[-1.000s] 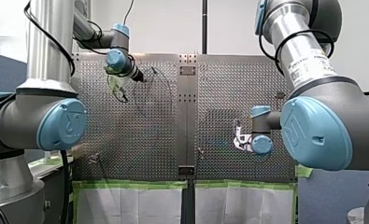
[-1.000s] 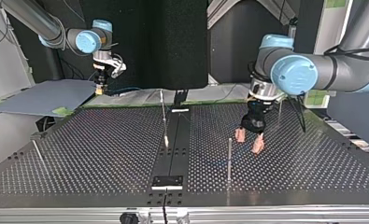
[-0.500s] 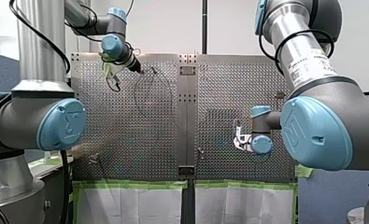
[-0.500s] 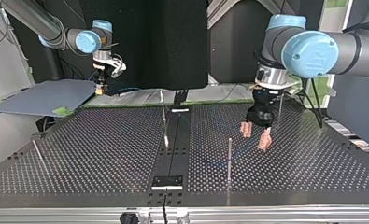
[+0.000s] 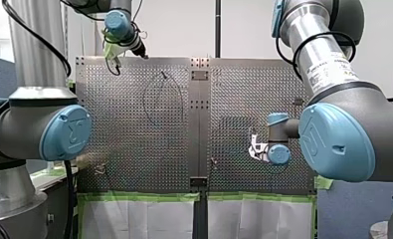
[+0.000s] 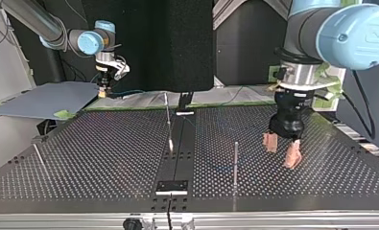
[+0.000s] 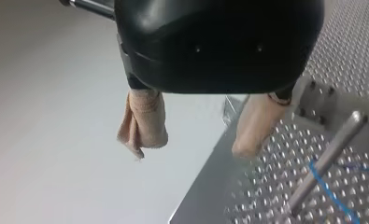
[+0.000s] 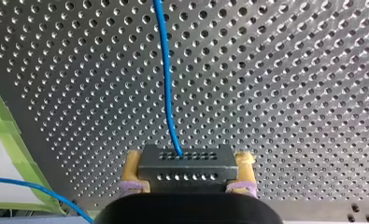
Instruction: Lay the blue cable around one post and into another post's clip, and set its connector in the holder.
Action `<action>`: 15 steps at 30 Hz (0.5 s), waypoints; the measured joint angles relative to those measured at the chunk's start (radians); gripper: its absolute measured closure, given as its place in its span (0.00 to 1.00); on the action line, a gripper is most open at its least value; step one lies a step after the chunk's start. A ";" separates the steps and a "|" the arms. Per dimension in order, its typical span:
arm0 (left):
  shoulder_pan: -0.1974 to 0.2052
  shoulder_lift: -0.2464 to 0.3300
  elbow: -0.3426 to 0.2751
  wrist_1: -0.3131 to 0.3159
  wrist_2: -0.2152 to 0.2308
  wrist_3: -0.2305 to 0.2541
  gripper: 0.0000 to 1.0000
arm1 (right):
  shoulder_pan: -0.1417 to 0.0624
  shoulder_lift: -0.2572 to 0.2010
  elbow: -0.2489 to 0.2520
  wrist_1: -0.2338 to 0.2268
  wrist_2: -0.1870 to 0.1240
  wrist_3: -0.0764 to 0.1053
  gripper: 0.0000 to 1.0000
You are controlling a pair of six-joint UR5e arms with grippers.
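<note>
My right gripper (image 8: 188, 173) is shut on a dark connector (image 8: 187, 160) with rows of small holes, its yellow pads (image 8: 133, 169) on either side. The blue cable (image 8: 165, 70) runs from the connector ahead over the perforated plate. In the top view my right gripper (image 6: 102, 90) hangs at the far left edge of the table. My left gripper (image 6: 280, 149) hovers open above the table's right part, beige pads (image 6: 292, 157) apart, nothing between them. In its wrist view the left gripper (image 7: 196, 140) is beside a metal post (image 7: 327, 161) with the cable (image 7: 332, 196) at its foot.
A thin post (image 6: 235, 163) stands near the front, another post (image 6: 168, 120) at the middle strip, a third (image 6: 38, 155) at the left. A grey board (image 6: 43, 99) lies past the table's far left corner. The cable loop (image 5: 161, 94) lies on the plate.
My left gripper has lifted and drawn away from the post, towards the top view's right, staying open. My right arm has not moved.
</note>
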 joint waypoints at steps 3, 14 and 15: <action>-0.007 -0.027 0.032 -0.032 -0.019 0.032 0.00 | -0.001 0.000 0.000 -0.003 -0.005 0.005 1.00; -0.034 -0.046 0.142 -0.142 -0.016 0.142 0.00 | -0.004 0.000 0.000 -0.007 -0.015 0.009 1.00; -0.035 -0.046 0.150 -0.150 -0.016 0.150 0.00 | -0.004 0.000 0.000 -0.007 -0.015 0.009 1.00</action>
